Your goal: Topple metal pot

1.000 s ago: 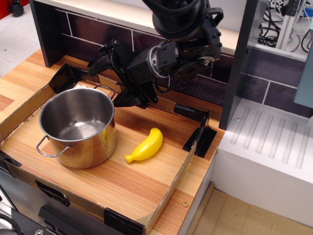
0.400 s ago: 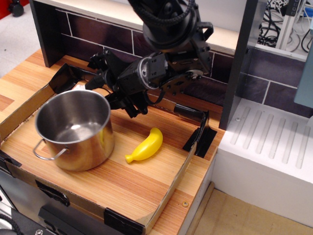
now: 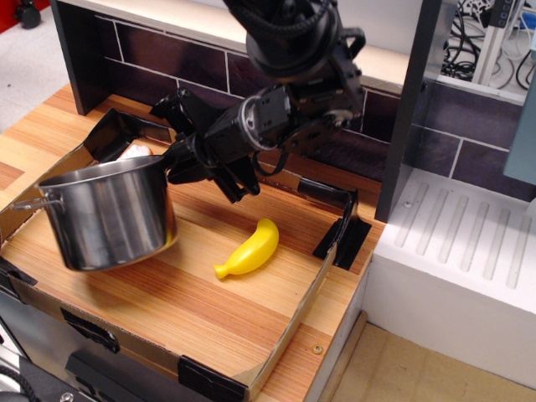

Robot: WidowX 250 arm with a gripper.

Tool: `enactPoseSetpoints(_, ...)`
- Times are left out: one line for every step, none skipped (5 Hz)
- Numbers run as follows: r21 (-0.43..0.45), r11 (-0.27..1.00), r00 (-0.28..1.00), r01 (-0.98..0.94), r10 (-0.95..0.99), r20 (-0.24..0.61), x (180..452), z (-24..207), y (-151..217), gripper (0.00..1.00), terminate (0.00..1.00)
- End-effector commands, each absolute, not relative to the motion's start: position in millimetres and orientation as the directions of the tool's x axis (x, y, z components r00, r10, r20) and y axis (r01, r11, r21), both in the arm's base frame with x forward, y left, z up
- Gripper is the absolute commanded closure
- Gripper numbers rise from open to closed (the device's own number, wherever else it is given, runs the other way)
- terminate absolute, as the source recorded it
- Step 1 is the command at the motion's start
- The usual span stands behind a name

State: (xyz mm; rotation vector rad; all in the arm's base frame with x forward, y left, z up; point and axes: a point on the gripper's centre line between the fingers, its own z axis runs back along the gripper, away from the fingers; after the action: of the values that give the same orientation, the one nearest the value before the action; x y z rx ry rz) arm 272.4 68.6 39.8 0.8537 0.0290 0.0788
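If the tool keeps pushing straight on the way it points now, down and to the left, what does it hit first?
The metal pot: the tool is already at its raised rim, which is tipped away from it. Beyond the pot is the cardboard wall, though depth is hard to judge.

Dark tiled wall (image 3: 176, 59), wood table (image 3: 209, 310)

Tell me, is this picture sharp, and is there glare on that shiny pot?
In the one view, observation.image, the pot looks slightly soft at its rim, while the banana and the wooden board are crisp. The pot wall shows soft streaky reflections, not harsh glare. The black gripper is dark, so its detail is hard to read.
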Motion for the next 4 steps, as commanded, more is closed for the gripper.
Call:
enactPoseSetpoints(0.629, 0.763, 0.988, -0.150, 0.132, 0.076, 274.7, 65.6, 53.5, 1.00, 0.00)
enactPoseSetpoints(0.534, 0.822, 0.980, -0.200, 0.171, 0.103, 272.7, 71.1, 51.6, 1.00, 0.00)
enactPoseSetpoints(0.369, 0.911, 0.982, -0.181, 0.185, 0.027, 272.7, 69.0, 59.0, 1.00, 0.00)
enactPoseSetpoints(0.254, 0.948, 0.978, -0.193, 0.207, -0.029, 275.2, 62.8, 68.1, 1.00, 0.00)
